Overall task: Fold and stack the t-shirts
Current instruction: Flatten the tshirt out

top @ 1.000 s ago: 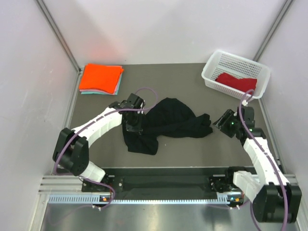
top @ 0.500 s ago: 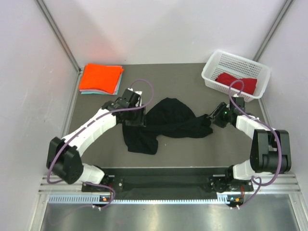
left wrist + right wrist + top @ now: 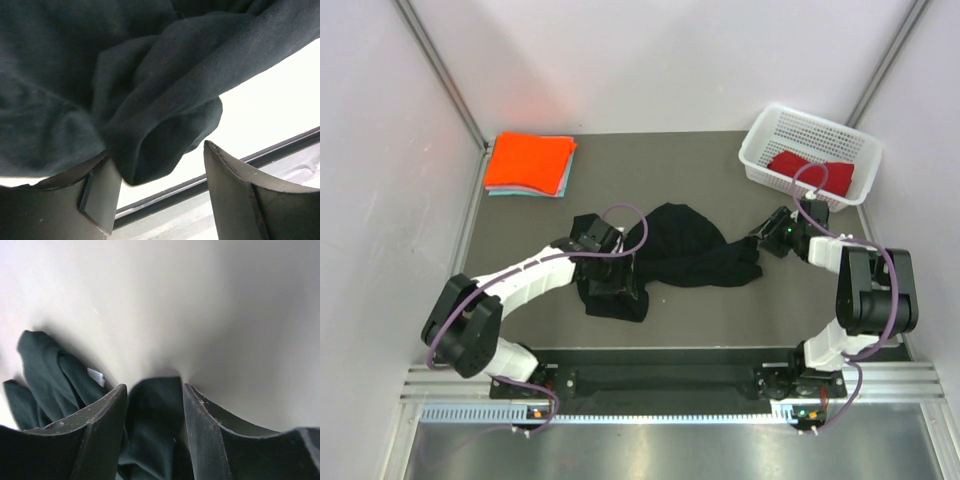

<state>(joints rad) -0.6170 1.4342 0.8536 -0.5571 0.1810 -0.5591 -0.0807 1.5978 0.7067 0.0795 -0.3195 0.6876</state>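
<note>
Four t-shirts: one black tee (image 3: 685, 250), one orange tee (image 3: 528, 160), one teal tee (image 3: 562, 182), one red tee (image 3: 810, 168). One white basket (image 3: 758, 142). Two end effectors: left end effector (image 3: 618, 282), right end effector (image 3: 766, 240).

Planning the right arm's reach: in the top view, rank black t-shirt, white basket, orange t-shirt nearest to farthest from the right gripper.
1. black t-shirt, table centre.
2. white basket, far right corner.
3. orange t-shirt, far left corner.
</note>
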